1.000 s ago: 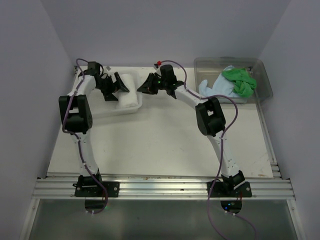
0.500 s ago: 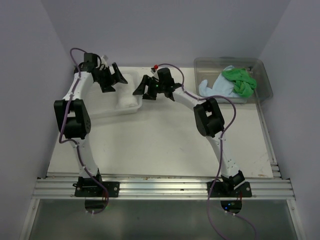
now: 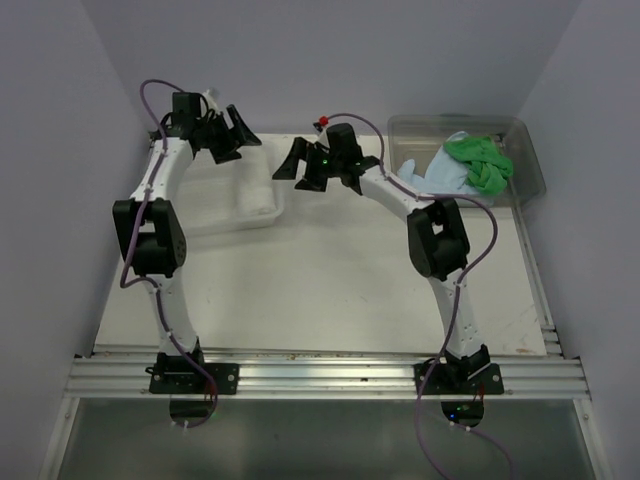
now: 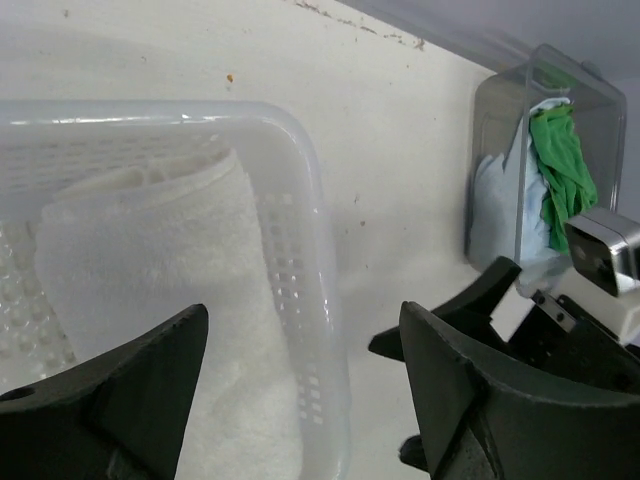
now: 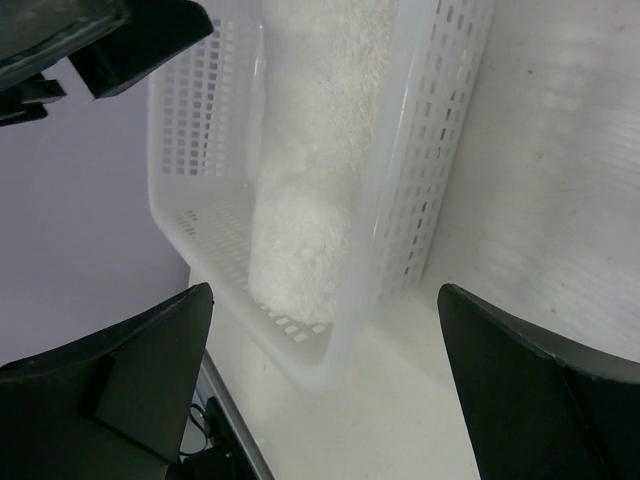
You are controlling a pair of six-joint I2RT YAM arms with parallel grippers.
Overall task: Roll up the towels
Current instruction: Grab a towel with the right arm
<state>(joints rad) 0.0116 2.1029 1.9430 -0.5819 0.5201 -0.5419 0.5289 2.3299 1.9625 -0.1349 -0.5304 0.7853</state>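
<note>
A rolled white towel [image 3: 256,196] lies along the right side of the white lattice basket [image 3: 205,215], also seen in the left wrist view [image 4: 160,270] and the right wrist view [image 5: 310,170]. The green towel [image 3: 480,162] and the light blue towel [image 3: 428,176] sit crumpled in the clear tub [image 3: 525,150] at the back right. My left gripper [image 3: 238,128] hangs open above the basket's far end, jaws empty [image 4: 303,320]. My right gripper [image 3: 292,163] stands open just right of the basket, holding nothing [image 5: 325,295].
The basket wall [image 4: 315,260] runs under my left gripper. The two grippers are close together over the basket's far right corner. The back wall is right behind both. The metal rail [image 3: 320,375] with the arm bases runs along the near edge.
The right gripper has opened wide and drawn back slightly to the right. The left gripper has risen and moved toward the back wall.
</note>
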